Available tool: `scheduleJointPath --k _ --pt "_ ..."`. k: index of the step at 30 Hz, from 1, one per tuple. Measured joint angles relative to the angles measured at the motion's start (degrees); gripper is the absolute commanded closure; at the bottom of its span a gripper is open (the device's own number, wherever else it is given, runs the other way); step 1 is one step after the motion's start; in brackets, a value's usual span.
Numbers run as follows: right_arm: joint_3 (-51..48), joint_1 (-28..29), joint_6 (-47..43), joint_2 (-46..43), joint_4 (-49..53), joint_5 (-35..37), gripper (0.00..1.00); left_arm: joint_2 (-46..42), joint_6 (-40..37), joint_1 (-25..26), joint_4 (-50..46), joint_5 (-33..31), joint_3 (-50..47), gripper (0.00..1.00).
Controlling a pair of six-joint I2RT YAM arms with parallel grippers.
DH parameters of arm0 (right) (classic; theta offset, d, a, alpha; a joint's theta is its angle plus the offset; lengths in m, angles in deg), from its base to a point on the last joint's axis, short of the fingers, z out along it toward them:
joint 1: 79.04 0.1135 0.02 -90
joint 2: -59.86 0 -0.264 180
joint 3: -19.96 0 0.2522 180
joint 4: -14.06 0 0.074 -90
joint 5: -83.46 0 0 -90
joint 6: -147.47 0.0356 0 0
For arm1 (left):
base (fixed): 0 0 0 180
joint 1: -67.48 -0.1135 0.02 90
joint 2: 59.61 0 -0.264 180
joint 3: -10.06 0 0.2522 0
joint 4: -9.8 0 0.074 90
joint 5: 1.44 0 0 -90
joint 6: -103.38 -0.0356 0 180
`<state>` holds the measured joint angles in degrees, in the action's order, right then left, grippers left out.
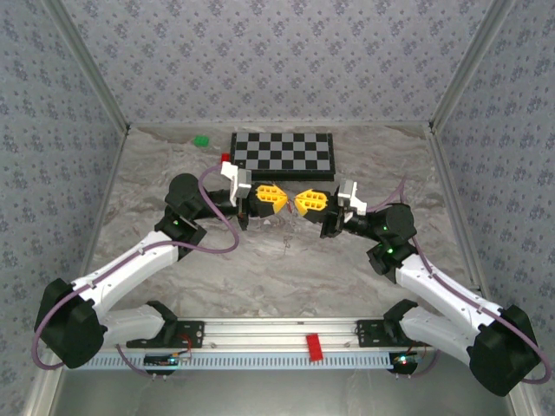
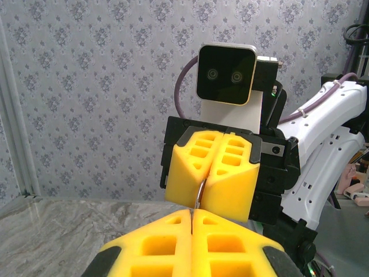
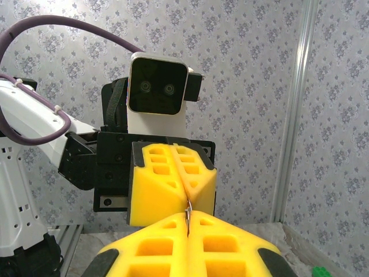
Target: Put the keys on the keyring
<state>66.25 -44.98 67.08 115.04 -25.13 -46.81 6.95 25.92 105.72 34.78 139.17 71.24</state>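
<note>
In the overhead view, the two white arms reach in from the lower corners and meet at mid-frame, nose to nose. The left gripper [image 1: 279, 198] and the right gripper [image 1: 301, 203], both with chunky yellow foam fingers, are nearly touching just below the black-and-white chessboard [image 1: 282, 154]. A small green block [image 1: 201, 139] sits to the upper left of the board, and a small red block [image 1: 226, 159] sits by the board's left edge on the grey marbled table [image 1: 286, 277]. From the left wrist, the left gripper [image 2: 191, 213] at the bottom of the frame has its fingers pressed together. The right gripper [image 2: 207, 183] facing it at centre is pressed together too. A thin, grey, semi-transparent sliver of the keyring [image 2: 199, 195] curves out of the right gripper's seam down towards the left gripper's tips. From the right wrist, the same sliver [image 3: 187, 209] stands at lower centre, caught between the right gripper [image 3: 187, 218] and the seam of the left gripper [image 3: 183, 182]. Each pair of fingers appears to pinch the keyring.
</note>
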Motion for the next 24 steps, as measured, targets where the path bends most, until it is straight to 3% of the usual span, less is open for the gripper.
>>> scheduleJointPath --k 24 --pt "0.2 0.2 -1.1 0.1 1.1 0.0 1.00 0.0 -0.6 0.0 -0.7 0.0 0.0 1.00"
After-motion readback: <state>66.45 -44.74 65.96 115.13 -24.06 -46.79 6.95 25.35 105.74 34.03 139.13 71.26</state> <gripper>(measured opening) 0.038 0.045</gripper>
